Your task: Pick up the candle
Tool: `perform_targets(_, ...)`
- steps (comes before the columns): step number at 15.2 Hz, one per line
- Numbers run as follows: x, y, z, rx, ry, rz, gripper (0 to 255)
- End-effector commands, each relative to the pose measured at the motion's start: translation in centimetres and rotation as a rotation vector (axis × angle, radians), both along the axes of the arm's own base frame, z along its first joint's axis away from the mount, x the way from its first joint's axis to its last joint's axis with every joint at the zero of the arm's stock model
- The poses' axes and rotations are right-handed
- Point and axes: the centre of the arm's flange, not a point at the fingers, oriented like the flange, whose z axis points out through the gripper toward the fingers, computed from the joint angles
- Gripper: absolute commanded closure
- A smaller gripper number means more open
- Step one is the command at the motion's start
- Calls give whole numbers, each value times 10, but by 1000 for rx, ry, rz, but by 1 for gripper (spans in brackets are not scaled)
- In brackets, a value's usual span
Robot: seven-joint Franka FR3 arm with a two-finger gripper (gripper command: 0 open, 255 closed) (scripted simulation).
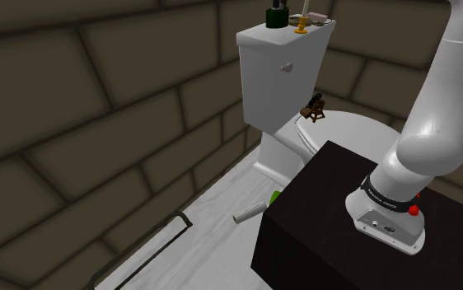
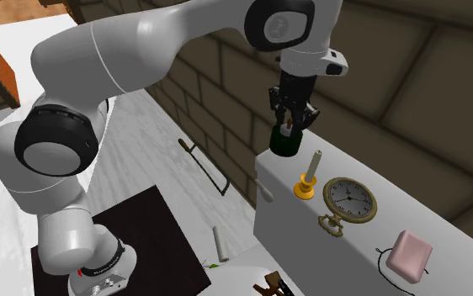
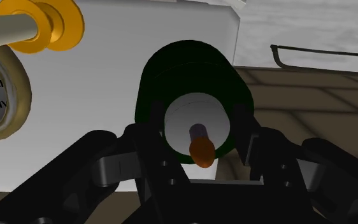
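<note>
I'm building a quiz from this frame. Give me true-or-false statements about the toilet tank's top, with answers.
1. The black gripper is directly over the dark green round candle jar. True.
2. The gold-rimmed round clock stands upright. False: it lies flat on the white tank lid.
3. The cream taper candle in an orange holder stands between jar and clock. True.
4. The pink rectangular block touches the jar. False: it lies beyond the clock.

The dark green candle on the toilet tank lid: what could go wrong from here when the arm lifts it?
1. The dark green candle stands at the tank lid's end; a slip could drop it to the floor.
2. The tall candlestick stands close beside the gripper; a sideways move could tip it.
</note>
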Motion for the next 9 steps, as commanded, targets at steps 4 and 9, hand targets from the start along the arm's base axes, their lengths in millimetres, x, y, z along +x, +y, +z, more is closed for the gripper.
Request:
perform_targets(4, 1, 0, 27, 0, 0, 0, 255)
perform_targets(9, 1, 0, 44, 0, 0, 0, 255)
